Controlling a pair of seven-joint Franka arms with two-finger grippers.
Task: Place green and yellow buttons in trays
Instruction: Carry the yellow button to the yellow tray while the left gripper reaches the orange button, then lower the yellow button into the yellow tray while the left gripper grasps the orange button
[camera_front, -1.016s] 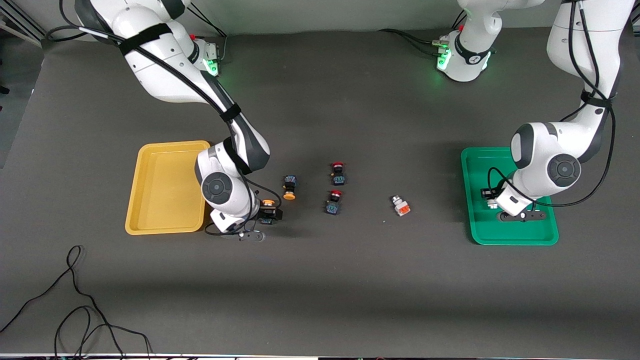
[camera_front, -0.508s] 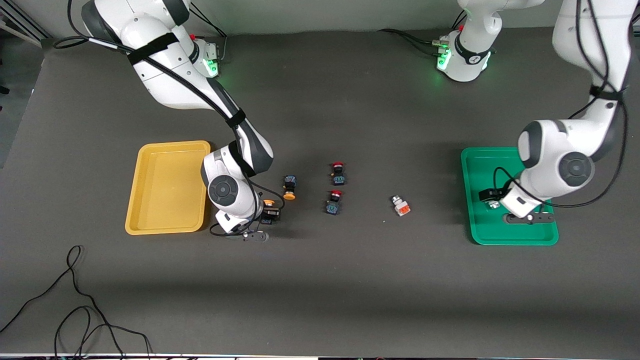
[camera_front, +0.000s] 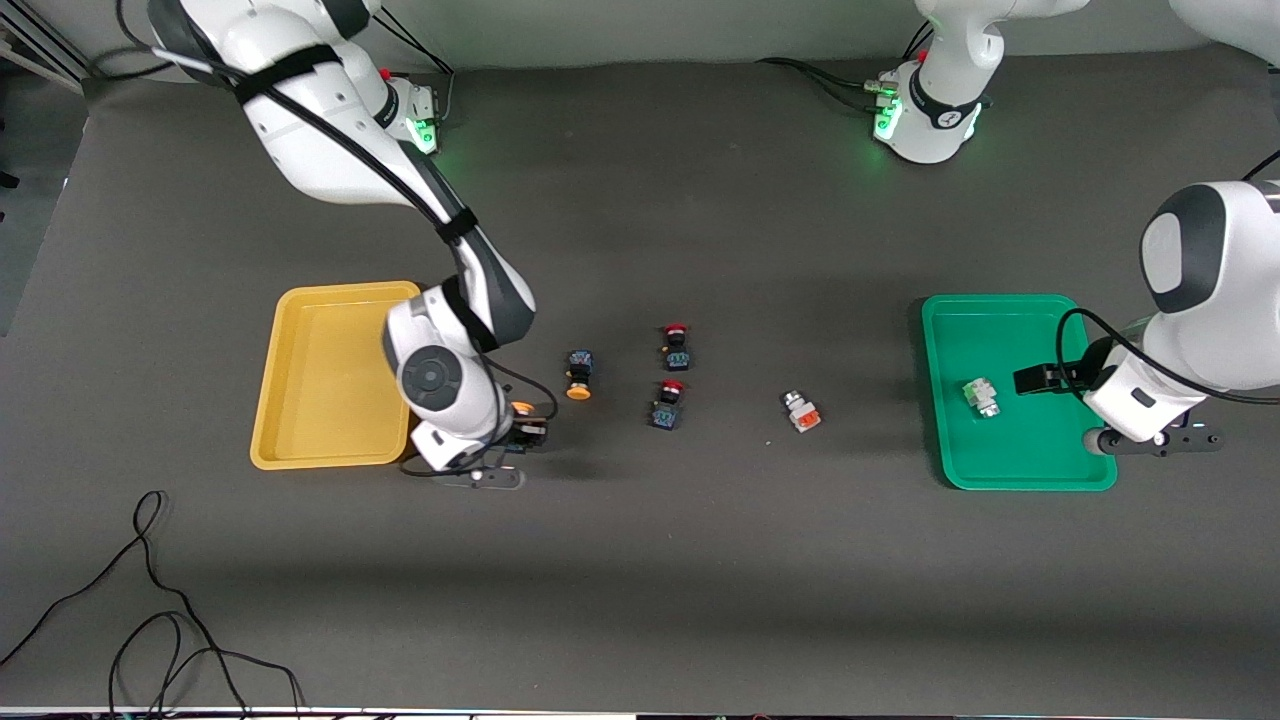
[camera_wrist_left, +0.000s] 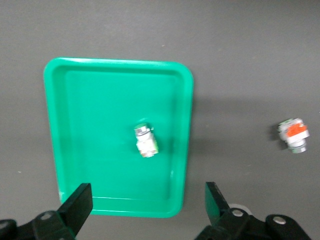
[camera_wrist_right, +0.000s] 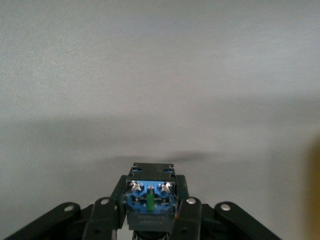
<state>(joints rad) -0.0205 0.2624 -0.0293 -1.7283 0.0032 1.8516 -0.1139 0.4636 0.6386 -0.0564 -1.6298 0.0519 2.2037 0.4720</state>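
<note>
Two robot arms sorting small buttons into trays on a dark desk.

The right gripper (camera_front: 522, 430), just beside the yellow tray (camera_front: 300, 440), clamps a yellow-capped button (camera_wrist_right: 149, 202); it could slip out early. The left gripper (camera_wrist_left: 147, 202) hangs spread wide over the green tray (camera_front: 1000, 475), where the green-marked button (camera_front: 979, 396) lies. Red-capped switches (camera_front: 671, 376) sit well clear.

Two dark switches with red caps near the middle of the counter (camera_front: 700, 560), one (camera_front: 677, 346) farther from the front camera, the other (camera_front: 667, 405) just nearer, close together but apart. Dark grey matte surface throughout. Black cable (camera_front: 150, 590) looped in loose curls at the counter's near corner toward the right arm's end.
</note>
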